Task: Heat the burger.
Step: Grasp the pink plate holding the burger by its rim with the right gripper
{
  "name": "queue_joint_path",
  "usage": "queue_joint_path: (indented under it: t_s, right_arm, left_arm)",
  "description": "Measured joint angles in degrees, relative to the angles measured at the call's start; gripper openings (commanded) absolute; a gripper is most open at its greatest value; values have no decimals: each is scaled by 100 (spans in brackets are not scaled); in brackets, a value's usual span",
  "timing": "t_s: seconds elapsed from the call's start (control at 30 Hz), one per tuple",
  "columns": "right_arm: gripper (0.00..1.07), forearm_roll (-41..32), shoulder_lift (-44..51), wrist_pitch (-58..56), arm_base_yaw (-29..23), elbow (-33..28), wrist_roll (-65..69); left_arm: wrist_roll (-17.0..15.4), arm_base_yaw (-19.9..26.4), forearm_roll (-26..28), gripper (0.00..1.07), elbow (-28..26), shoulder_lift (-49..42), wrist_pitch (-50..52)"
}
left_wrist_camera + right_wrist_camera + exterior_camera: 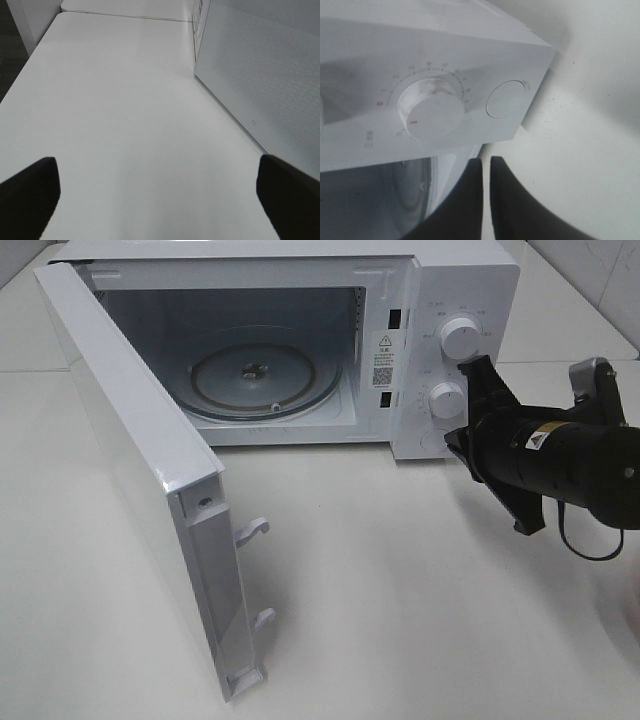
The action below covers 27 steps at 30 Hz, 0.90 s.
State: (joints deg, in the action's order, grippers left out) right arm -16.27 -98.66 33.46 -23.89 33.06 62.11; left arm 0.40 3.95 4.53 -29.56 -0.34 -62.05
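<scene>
Microwave sits at the back of the white table, its door swung wide open toward the left side of the exterior high view, so the cavity and the bare glass turntable show. Two white knobs sit on the control panel, the upper knob above the lower knob. The right gripper reaches in from the right and hangs just in front of the bottom of that panel, close below the lower knob; whether it touches the panel I cannot tell. In the right wrist view its two dark fingers are drawn together with only a thin slit between them and nothing held, and they point at the panel's edge just beside the lower knob, which carries a red mark, and a round button next to it. The left gripper shows only in its own wrist view: its fingers stand far apart at the two sides, spread wide with nothing between them, over bare table. The door's meshed panel runs along one side of that view, near but apart from the gripper. The burger shows in none of the three views, so I cannot tell where it is.
</scene>
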Motion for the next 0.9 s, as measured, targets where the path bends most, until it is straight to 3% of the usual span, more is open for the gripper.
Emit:
queue_joint_path:
  t_s: [0.6,0.9]
  right_arm:
    - [7,0,1243,-2911,0,-6,-4297]
    - [10,69,1570,-4137,0,-6,-5489]
  left_arm:
    - [0,0,0,100,0,0,0]
    - [0,0,0,100,0,0,0]
